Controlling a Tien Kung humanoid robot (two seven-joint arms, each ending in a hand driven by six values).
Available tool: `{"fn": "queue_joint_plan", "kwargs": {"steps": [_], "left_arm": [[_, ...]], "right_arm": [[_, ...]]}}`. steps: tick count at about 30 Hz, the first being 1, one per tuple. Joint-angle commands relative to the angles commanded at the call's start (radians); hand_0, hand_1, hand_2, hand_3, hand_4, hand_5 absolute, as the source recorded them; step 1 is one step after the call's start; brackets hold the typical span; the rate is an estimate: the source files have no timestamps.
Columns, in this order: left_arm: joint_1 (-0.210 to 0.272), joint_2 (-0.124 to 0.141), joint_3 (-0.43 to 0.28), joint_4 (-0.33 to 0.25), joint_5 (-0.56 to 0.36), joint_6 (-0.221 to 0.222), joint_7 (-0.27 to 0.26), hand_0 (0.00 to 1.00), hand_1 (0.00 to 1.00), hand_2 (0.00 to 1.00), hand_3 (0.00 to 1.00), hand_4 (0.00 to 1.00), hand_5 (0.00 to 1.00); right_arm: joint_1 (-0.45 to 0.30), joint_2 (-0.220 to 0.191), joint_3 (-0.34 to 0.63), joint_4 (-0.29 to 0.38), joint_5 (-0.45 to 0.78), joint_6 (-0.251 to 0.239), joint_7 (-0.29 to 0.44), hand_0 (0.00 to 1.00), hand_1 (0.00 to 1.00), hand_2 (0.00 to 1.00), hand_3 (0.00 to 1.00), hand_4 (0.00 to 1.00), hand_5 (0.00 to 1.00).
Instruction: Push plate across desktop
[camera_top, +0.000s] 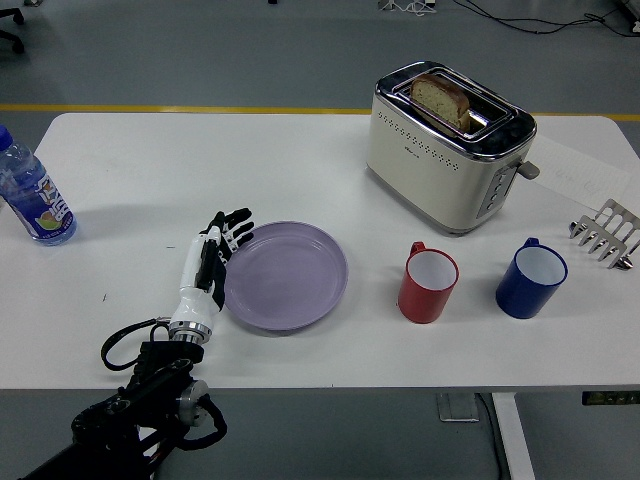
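A lilac plate (288, 275) lies flat on the white table (300, 170), left of centre and near the front. My left hand (212, 262) is white and black, with fingers extended and open. It stands edge-on against the plate's left rim, touching it and holding nothing. Its black arm comes in from the lower left corner. The right arm is out of view.
A red mug (428, 284) stands just right of the plate, a blue mug (531, 277) further right. A cream toaster (447, 145) with bread in it stands behind them. A water bottle (30, 189) is at the far left, a metal toast rack (605, 232) at the right edge.
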Motion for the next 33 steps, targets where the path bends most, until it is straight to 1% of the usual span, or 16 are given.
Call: {"fn": "queue_joint_plan", "kwargs": {"steps": [3,13,18,20,21,22,24,26,27,28,29,30,31,33], "left_arm": [[-0.001,0.000,0.007,-0.021,0.003,-0.003,0.000,0.727,0.761,0.790,0.665,0.480,0.998],[-0.005,0.000,0.035,-0.060,0.010,-0.004,0.000,0.726,0.760,0.790,0.664,0.479,0.998],[0.005,0.000,-0.005,-0.092,0.024,0.012,0.000,0.721,0.755,0.786,0.663,0.478,0.998],[0.011,0.000,-0.031,-0.106,0.035,0.026,0.000,0.721,0.755,0.786,0.663,0.478,0.998],[0.012,0.000,-0.032,-0.107,0.036,0.027,0.000,0.721,0.755,0.786,0.663,0.478,0.998],[0.016,0.000,-0.047,-0.115,0.049,0.026,0.000,0.694,0.720,0.757,0.647,0.484,0.998],[0.026,0.000,-0.085,-0.132,0.083,0.022,0.000,0.694,0.720,0.757,0.647,0.484,0.998],[0.033,0.009,-0.115,-0.142,0.104,0.013,0.000,0.694,0.720,0.757,0.647,0.484,0.998],[0.042,0.025,-0.139,-0.151,0.119,-0.001,0.000,0.694,0.720,0.757,0.647,0.484,0.998],[0.045,0.032,-0.150,-0.154,0.124,-0.006,0.000,0.677,0.692,0.721,0.641,0.483,0.998],[0.052,0.047,-0.171,-0.159,0.133,-0.013,0.000,0.677,0.692,0.721,0.641,0.483,0.998],[0.056,0.054,-0.183,-0.161,0.136,-0.017,0.000,0.677,0.692,0.721,0.641,0.483,0.998],[0.063,0.070,-0.205,-0.164,0.130,-0.020,0.000,0.677,0.692,0.721,0.641,0.483,0.998],[0.071,0.085,-0.230,-0.168,0.127,-0.027,0.000,0.677,0.692,0.721,0.641,0.483,0.998]], "right_arm": [[-0.001,0.000,0.002,0.000,-0.002,-0.001,0.000,0.531,0.496,0.612,0.554,0.257,0.205],[-0.004,0.001,0.005,0.000,-0.006,0.000,-0.001,0.531,0.492,0.610,0.554,0.256,0.204],[-0.004,0.001,-0.001,0.000,0.003,-0.002,0.000,0.531,0.493,0.610,0.554,0.256,0.204],[-0.002,0.000,-0.003,0.000,0.006,-0.002,0.000,0.531,0.493,0.610,0.554,0.256,0.204],[-0.002,0.000,-0.003,0.000,0.006,-0.002,0.000,0.531,0.493,0.610,0.554,0.256,0.204],[-0.002,-0.001,-0.004,0.000,0.008,-0.003,0.000,0.531,0.492,0.611,0.554,0.256,0.203],[-0.003,-0.002,-0.003,0.000,0.007,-0.004,-0.001,0.531,0.492,0.611,0.554,0.256,0.203],[-0.003,-0.003,-0.004,0.000,0.007,-0.004,-0.001,0.531,0.492,0.611,0.554,0.256,0.203],[-0.003,-0.003,-0.004,0.000,0.008,-0.005,-0.001,0.531,0.492,0.611,0.554,0.256,0.203],[-0.003,-0.003,-0.005,0.000,0.009,-0.006,-0.001,0.530,0.489,0.607,0.554,0.257,0.204],[-0.003,-0.004,-0.005,0.000,0.009,-0.006,-0.001,0.530,0.489,0.607,0.554,0.257,0.204],[-0.003,-0.004,-0.004,0.000,0.009,-0.006,-0.001,0.530,0.489,0.607,0.554,0.257,0.204],[-0.003,-0.004,-0.004,0.000,0.010,-0.007,-0.001,0.530,0.489,0.607,0.554,0.257,0.204],[-0.004,-0.004,-0.002,0.000,0.009,-0.007,-0.001,0.530,0.489,0.607,0.554,0.257,0.204]]}}
